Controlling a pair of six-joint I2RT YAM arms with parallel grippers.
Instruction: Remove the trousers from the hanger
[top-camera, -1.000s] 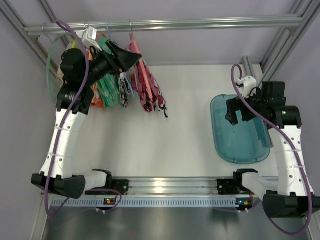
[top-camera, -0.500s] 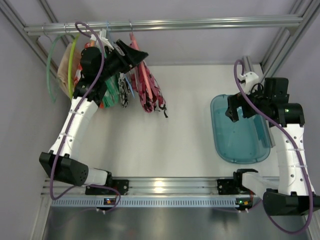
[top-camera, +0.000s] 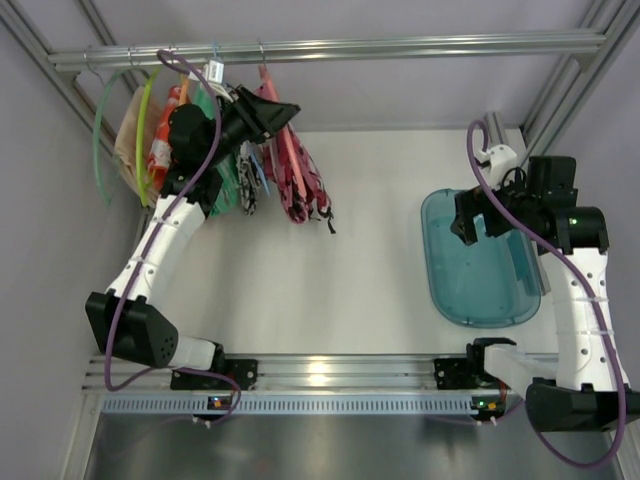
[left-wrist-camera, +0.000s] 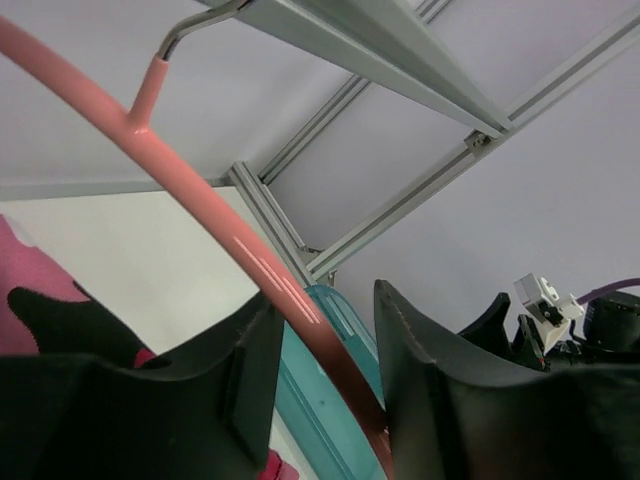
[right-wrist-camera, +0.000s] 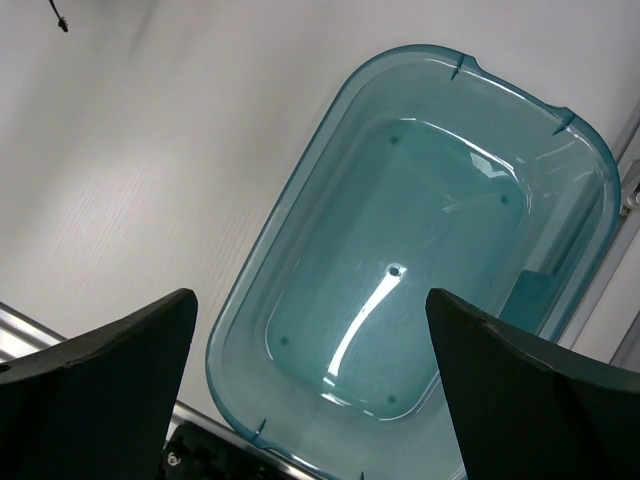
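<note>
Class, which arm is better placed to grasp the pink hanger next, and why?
Left. The left gripper is at the rail with the hanger between its open jaws; the right gripper hangs over the teal tub, well away.

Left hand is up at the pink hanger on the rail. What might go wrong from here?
The thin salmon-pink plastic hanger runs through the open left hand, close against one finger; closing may grip it off-centre and let it twist or slip.
Its metal hook sits over the aluminium rail, so a sideways pull could jam it.
The pink camouflage-patched trousers hang close to a green patterned garment and might drag it along.
</note>
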